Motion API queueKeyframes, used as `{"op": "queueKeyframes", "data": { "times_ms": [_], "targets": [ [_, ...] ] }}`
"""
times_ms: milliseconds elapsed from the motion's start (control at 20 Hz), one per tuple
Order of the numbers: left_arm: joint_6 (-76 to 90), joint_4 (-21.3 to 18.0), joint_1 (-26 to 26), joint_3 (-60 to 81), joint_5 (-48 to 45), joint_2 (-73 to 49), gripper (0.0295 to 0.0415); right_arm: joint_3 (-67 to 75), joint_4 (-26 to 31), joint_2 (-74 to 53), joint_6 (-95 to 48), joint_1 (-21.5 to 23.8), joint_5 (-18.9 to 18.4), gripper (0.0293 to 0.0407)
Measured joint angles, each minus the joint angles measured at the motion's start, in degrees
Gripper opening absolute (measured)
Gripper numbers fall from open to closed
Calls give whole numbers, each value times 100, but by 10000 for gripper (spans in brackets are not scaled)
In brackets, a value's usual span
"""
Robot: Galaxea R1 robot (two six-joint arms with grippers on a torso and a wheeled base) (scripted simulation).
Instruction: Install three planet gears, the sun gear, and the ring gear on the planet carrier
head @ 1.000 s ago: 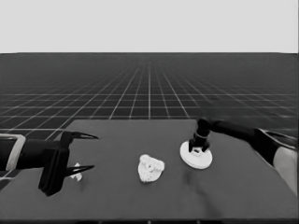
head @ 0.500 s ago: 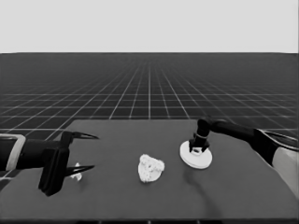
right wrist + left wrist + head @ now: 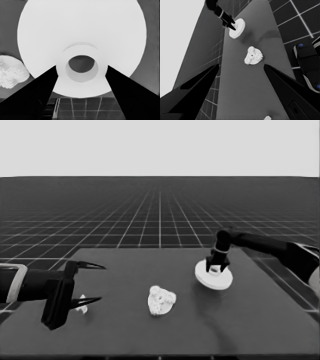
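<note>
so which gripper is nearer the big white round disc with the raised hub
Right. The right gripper straddles the larger round part's hub; the left gripper waits over the table's left end, far off.

Two arms are seen, each black near its gripper and pale grey farther back. The left arm (image 3: 30, 287) is built of blocky black segments, with a pale grey band wrapped round it near the picture's edge. The left gripper (image 3: 90, 282) is formed of two long black fingers tapered to sharp points. The right arm (image 3: 272, 247) is a slim black tube, thickened toward a pale grey part at the rear. The right gripper (image 3: 215, 266) is carried on a short black wrist. In both wrist views, the fingers (image 3: 30, 97) are shown as plain dark wedges; a small recess is seen in one left finger (image 3: 295, 110).
</note>
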Motion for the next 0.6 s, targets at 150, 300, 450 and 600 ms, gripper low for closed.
{"op": "queueKeyframes", "data": {
  "times_ms": [150, 300, 450, 600],
  "targets": [
    [0, 0, 0, 0, 0, 0, 385, -5, 23, 2, -4, 28, -26, 348],
    [0, 0, 0, 0, 0, 0, 385, 2131, -369, 968, 3347, -161, -183, 351],
    [0, 0, 0, 0, 0, 0, 385, 1501, -467, 2457, 3948, -265, -280, 352],
    [0, 0, 0, 0, 0, 0, 385, 1205, -483, 2759, 3960, -281, -291, 352]
  ]
}}
